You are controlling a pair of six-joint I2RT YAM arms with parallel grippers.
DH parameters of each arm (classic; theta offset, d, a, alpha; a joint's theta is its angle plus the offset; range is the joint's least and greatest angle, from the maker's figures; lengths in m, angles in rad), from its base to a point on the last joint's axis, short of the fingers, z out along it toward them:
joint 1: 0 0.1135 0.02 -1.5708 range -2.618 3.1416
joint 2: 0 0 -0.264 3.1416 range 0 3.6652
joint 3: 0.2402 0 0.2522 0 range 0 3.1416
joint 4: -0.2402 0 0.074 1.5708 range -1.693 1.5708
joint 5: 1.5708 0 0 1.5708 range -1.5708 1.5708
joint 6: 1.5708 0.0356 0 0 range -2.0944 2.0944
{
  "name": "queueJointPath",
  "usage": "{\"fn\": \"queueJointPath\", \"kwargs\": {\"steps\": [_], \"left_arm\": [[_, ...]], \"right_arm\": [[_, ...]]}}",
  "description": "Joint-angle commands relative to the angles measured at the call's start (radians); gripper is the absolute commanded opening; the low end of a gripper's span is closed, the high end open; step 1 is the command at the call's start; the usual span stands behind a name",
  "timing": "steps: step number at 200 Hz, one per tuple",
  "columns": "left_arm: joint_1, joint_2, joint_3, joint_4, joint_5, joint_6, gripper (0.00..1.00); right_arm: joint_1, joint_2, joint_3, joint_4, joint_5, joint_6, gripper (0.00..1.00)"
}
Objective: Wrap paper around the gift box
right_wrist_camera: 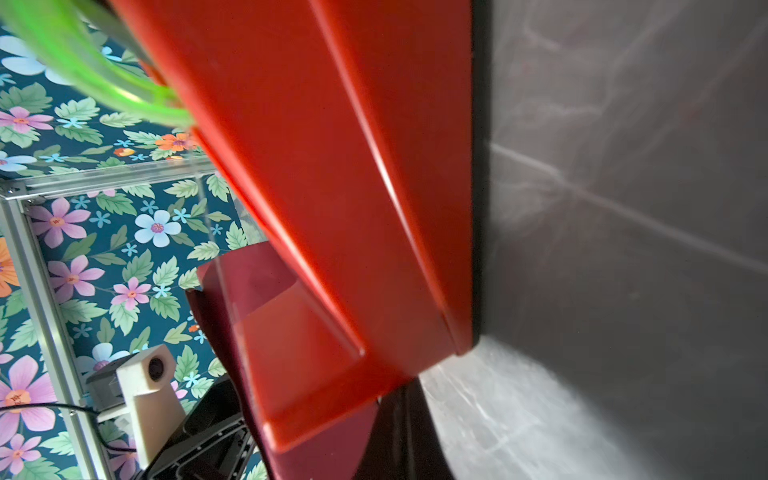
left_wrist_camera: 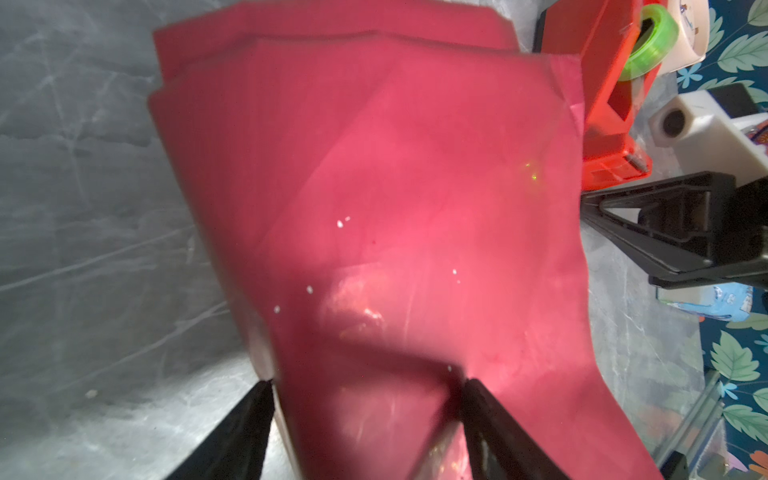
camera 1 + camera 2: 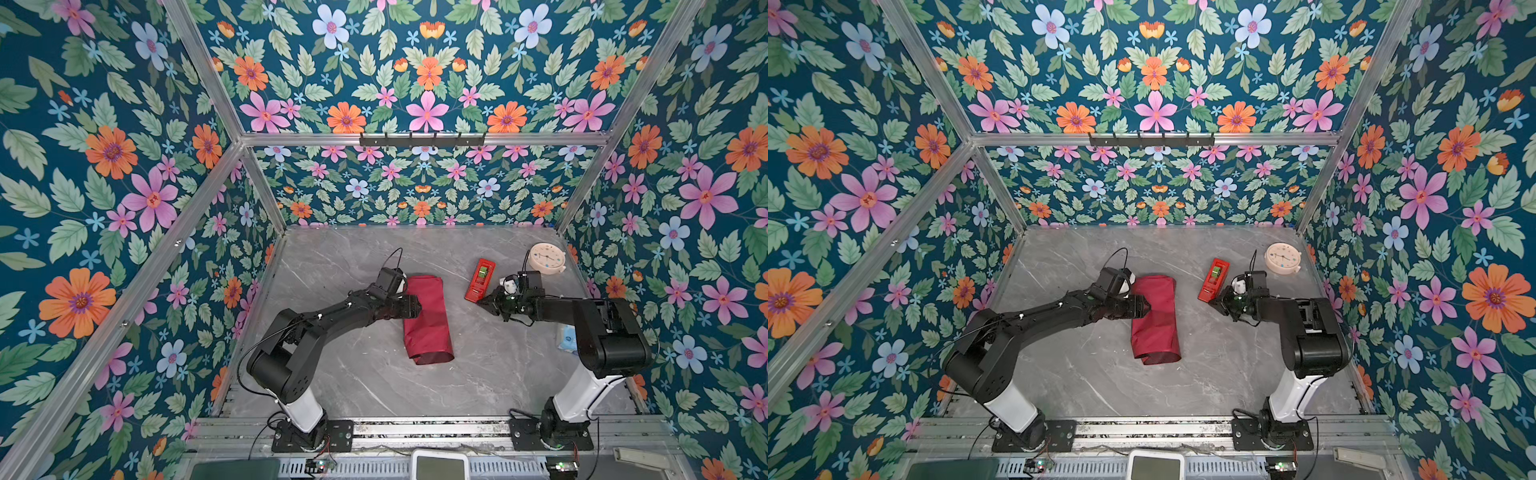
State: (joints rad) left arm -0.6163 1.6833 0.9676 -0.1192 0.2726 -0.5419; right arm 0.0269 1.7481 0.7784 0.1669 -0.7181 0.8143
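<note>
My left gripper (image 2: 365, 415) straddles the wrapped paper (image 3: 426, 318), jaws wide. My right gripper (image 3: 484, 302), jaws closed, sits at the tape dispenser (image 3: 480, 279); I should draw tape.

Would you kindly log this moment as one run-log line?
paper: rolled around something unseen | left gripper: jaws wide, straddling paper | right gripper: shut, at tape dispenser near end | ends: unfolded
</note>
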Motion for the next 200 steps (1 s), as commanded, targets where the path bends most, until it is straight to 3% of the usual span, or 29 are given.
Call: {"fn": "queueJointPath", "kwargs": {"steps": [1, 76, 100, 130, 200], "left_arm": [[0.001, 0.016, -0.010, -0.157, -0.096, 0.025, 0.73], [0.001, 0.022, -0.015, -0.152, -0.097, 0.025, 0.73], [0.001, 0.023, -0.013, -0.151, -0.095, 0.025, 0.73], [0.001, 0.023, -0.010, -0.154, -0.094, 0.025, 0.73], [0.001, 0.020, -0.012, -0.155, -0.096, 0.025, 0.73]], "right_arm": [[-0.013, -0.023, -0.018, -0.049, 0.017, -0.052, 0.00], [-0.020, -0.227, 0.010, -0.240, 0.094, -0.199, 0.00], [-0.021, -0.232, 0.042, -0.241, 0.095, -0.197, 0.21], [-0.020, -0.185, 0.093, -0.185, 0.032, -0.140, 0.36], [-0.023, -0.028, 0.171, -0.083, 0.014, -0.040, 0.41]]}}
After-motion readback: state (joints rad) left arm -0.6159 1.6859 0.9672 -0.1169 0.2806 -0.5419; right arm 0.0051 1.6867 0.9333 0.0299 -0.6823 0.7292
